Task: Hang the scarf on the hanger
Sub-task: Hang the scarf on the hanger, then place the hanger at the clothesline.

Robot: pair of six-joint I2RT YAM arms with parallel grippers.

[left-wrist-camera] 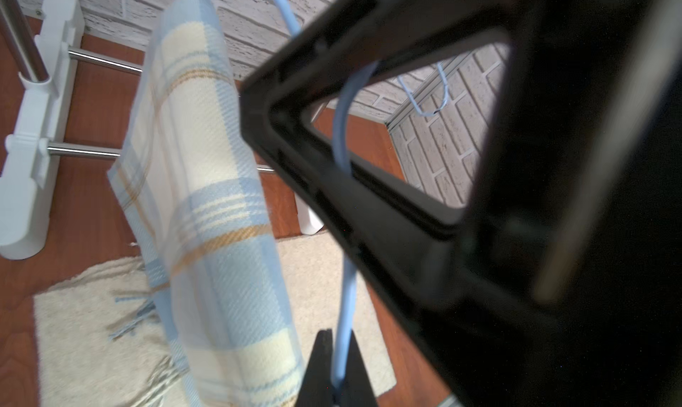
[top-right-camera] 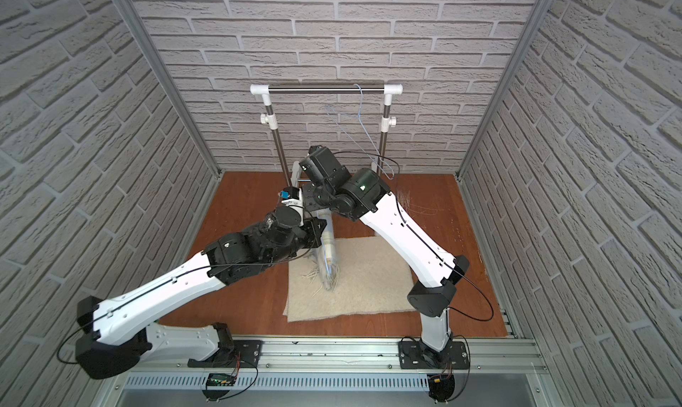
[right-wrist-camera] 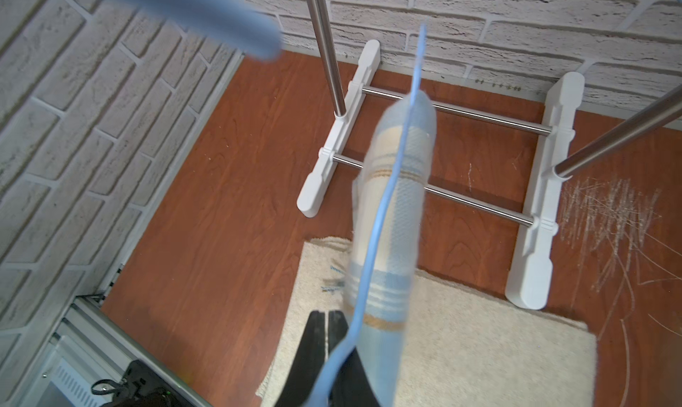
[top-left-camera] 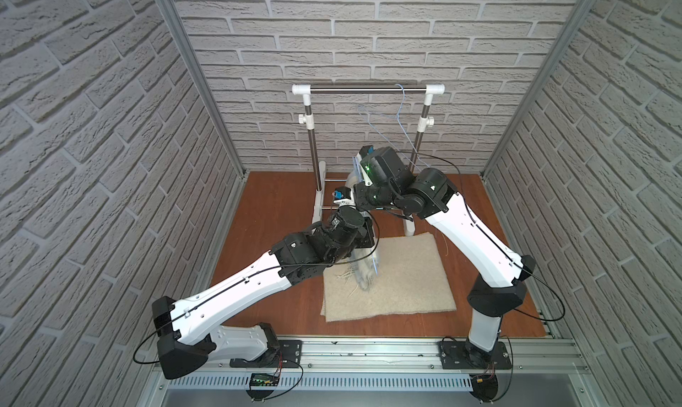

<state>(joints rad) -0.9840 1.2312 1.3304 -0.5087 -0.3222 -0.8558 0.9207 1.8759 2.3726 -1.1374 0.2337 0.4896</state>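
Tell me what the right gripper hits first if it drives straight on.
Probably the scarf hanging just ahead of the right gripper; if it slips past, the rug below. Depth is unclear.

We see a checked scarf [left-wrist-camera: 206,187] in pale blue and cream with tan lines. The wire hanger [left-wrist-camera: 345,294] is light blue. The rug [top-left-camera: 406,276] is cream, the floor [top-left-camera: 280,209] red-brown wood, the rack [top-left-camera: 369,89] white and silver, the walls [top-left-camera: 369,36] grey-white brick.

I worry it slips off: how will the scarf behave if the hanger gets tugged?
The scarf is probably floppy: it drapes folded over the hanger, its lower end limp on the mat. It may slide along or off, since only that thin, smooth-looking bar carries it. It would likely swing with a tug, as most of it hangs free.
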